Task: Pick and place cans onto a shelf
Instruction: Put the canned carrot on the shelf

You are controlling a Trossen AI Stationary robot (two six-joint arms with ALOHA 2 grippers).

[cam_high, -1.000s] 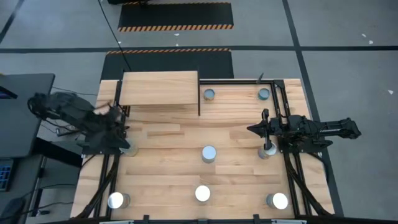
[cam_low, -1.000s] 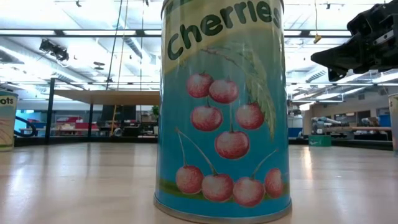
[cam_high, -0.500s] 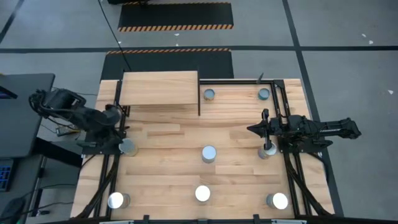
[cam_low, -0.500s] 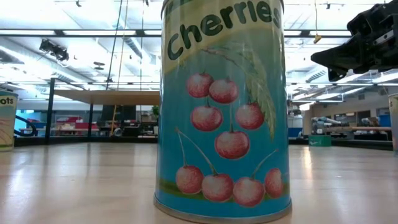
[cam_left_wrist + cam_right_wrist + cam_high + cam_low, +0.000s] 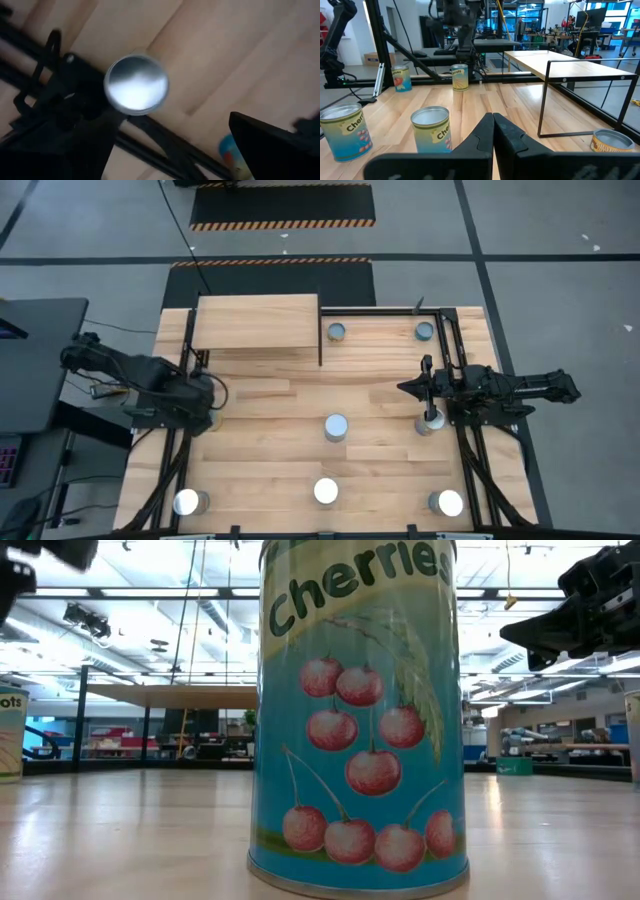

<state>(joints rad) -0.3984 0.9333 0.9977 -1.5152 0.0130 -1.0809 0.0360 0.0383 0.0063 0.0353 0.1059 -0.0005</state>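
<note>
Two fingers of the left claw (image 5: 203, 405) stand spread wide with nothing between them, hanging above the can (image 5: 136, 82) at the table's left edge; from its wrist camera the shiny lid sits ahead of the fingers rather than centred in the gap. That is where I'd expect trouble: if it drops from this offset, one finger may land on the rim and tip the tin over, or knock it sideways. The black base frame (image 5: 60, 125) lies just beside the can, so a finger could also snag there. A smooth tin can slip in a light pinch, and the shelf (image 5: 255, 320) is raised on thin legs, so a low carry might clip its edge. No can is on the shelf yet. Across the table the right claw (image 5: 412, 388) waits with its fingers pressed together, empty, near another tin (image 5: 430, 423). Six more cans are spread well apart over the butcher-block table (image 5: 270, 395), one being the cherries can (image 5: 360, 720) that fills the low camera. Beyond it are grey floor, striped mats (image 5: 282, 222), a dark desk (image 5: 30, 360) and a lit workshop.
</note>
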